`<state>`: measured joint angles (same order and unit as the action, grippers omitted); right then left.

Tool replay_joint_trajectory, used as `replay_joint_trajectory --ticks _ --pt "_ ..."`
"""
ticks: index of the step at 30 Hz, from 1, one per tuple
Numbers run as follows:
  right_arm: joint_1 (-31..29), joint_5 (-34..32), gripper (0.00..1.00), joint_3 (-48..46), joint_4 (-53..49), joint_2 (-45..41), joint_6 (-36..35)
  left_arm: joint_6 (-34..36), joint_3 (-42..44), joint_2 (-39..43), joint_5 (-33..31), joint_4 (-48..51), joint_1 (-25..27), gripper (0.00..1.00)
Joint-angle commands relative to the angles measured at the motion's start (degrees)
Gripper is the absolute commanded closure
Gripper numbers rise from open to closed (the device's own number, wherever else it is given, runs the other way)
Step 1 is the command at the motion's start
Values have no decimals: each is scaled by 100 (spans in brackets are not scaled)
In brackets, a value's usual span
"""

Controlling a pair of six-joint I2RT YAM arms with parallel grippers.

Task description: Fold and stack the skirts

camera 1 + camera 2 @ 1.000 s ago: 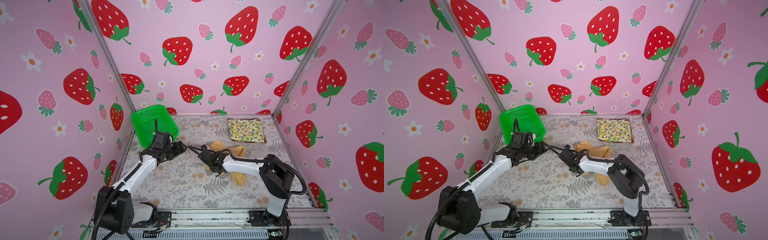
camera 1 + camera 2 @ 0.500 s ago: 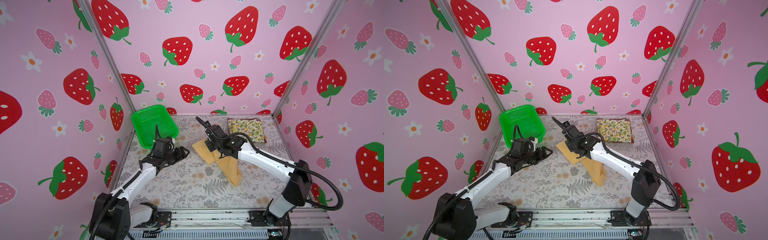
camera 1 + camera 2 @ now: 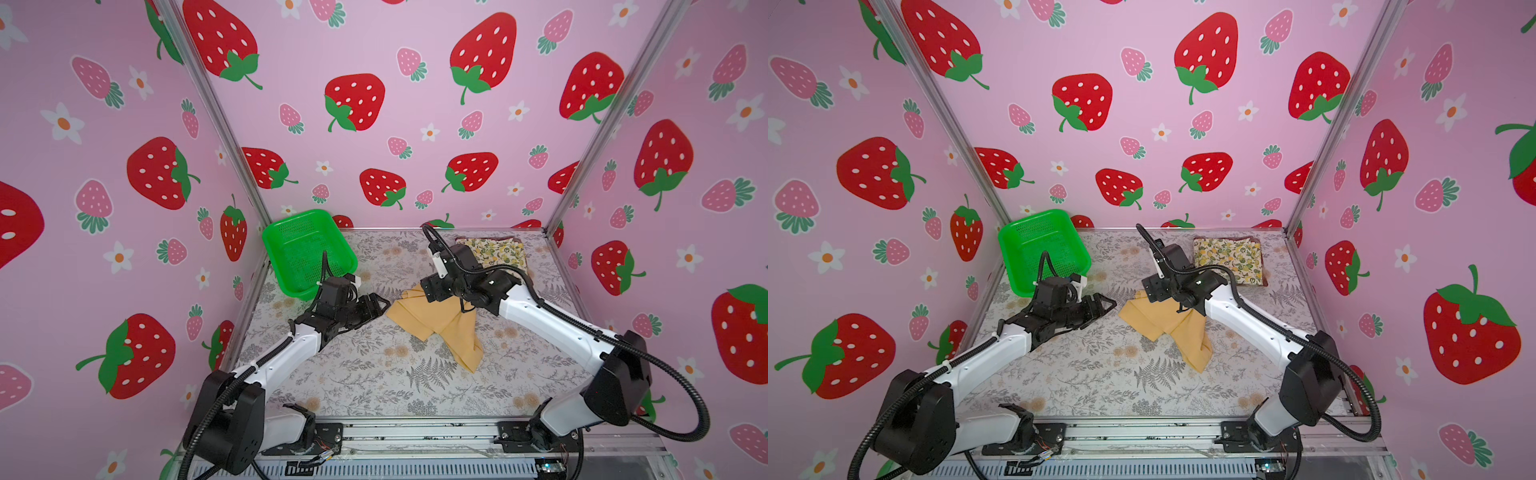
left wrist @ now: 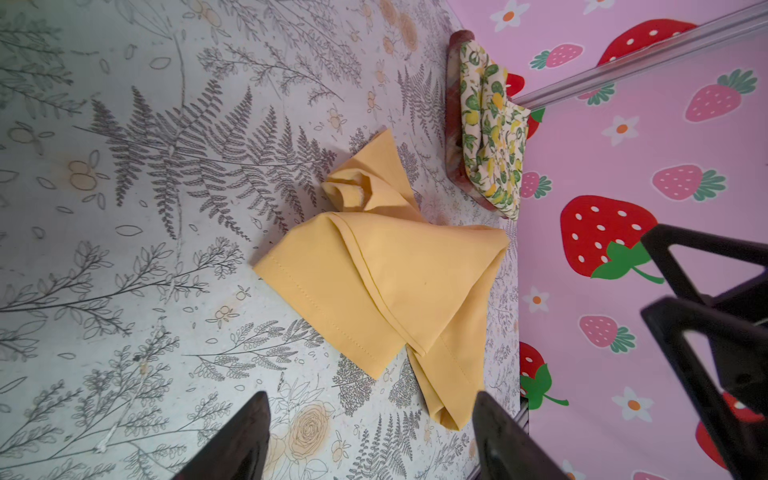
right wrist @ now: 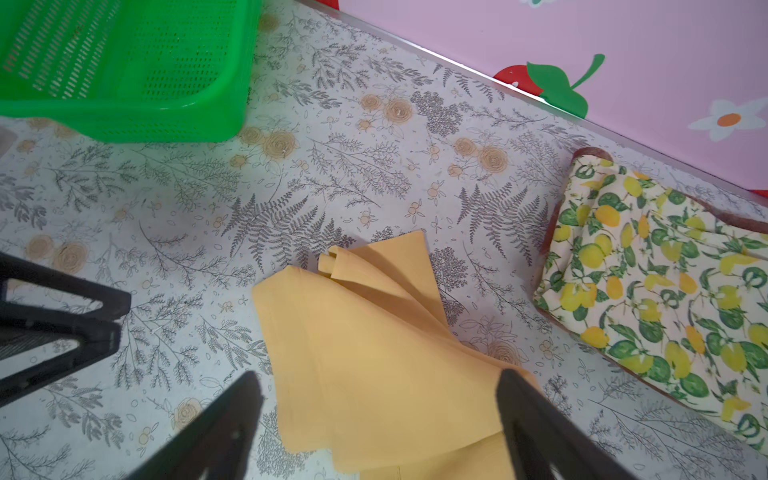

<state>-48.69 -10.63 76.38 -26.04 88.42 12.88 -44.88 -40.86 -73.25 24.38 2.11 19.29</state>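
The mustard-yellow skirt (image 3: pixel 436 322) (image 3: pixel 1167 324) lies loosely folded and rumpled mid-table. My right gripper (image 3: pixel 432 291) (image 5: pixel 380 382) hangs open well above its far end, gripping nothing. Left of the skirt's near corner my left gripper (image 3: pixel 380 301) (image 4: pixel 370 411) is open and holds nothing. The skirt's tip (image 4: pixel 449 415) lies between its fingers' line of sight. At the back right the lemon-print skirt (image 3: pixel 498 253) (image 5: pixel 648 291) lies folded on the plaid skirt, of which only a red-brown edge (image 4: pixel 455 104) shows.
A green perforated basket (image 3: pixel 307 249) (image 3: pixel 1042 245) leans in the back left corner, just behind the left wrist. Pink strawberry walls close in the table (image 3: pixel 374 374) on three sides. The flowered tabletop lies bare in front of the mustard skirt.
My right gripper has opened and let go of the mustard skirt, which has settled onto the table. The right arm lifted its edge first. The left arm moved slightly toward the skirt.
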Motion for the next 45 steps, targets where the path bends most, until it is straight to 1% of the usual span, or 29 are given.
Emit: replay_joint_trajectory --ticks 1,3,5,7,8,10,14,18,22,24,26,28,32,35,42,45 --pt "-372 -190 0 -38 67 361 -84 -64 -186 125 -558 488 -180 20" --pt "-615 -605 0 -8 13 630 -45 -86 -164 220 -639 720 -377 19" --pt "-790 -844 0 -11 50 879 -7 -108 -95 371 -698 863 -568 16" --pt "-894 -941 0 -34 137 1138 72 -104 -20 574 -750 1016 -765 7" --pt "-940 -999 0 -27 171 1252 97 -95 4 650 -759 1076 -860 5" --pt "-1064 -1272 0 23 204 1550 182 -73 45 809 -668 1185 -1088 4" --pt "-1236 -1612 1 138 325 2030 324 -83 186 951 -347 1179 -1489 4" --pt "-1284 -2053 10 408 250 2528 411 -105 319 970 -131 1129 -1690 4" --pt "-1284 -2456 24 758 68 3078 429 -86 377 957 -6 1106 -1775 4" --pt "-1284 -2627 25 782 110 3183 434 -62 377 968 31 1125 -1809 4" --pt "-1284 -2775 29 782 178 3240 426 -48 377 978 47 1134 -1836 4" --pt "-1278 -2899 31 799 218 3274 410 -30 371 977 66 1134 -1851 4" --pt "-1241 -3127 38 883 206 3374 373 -5 343 934 110 1147 -1874 4" --pt "-1161 -3123 42 905 282 3429 339 2 333 896 138 1143 -1885 5" --pt "-1012 -3099 64 1041 296 3614 237 44 308 874 155 1185 -1905 5" --pt "-964 -3079 80 1037 359 3620 198 45 299 865 156 1195 -1922 5"
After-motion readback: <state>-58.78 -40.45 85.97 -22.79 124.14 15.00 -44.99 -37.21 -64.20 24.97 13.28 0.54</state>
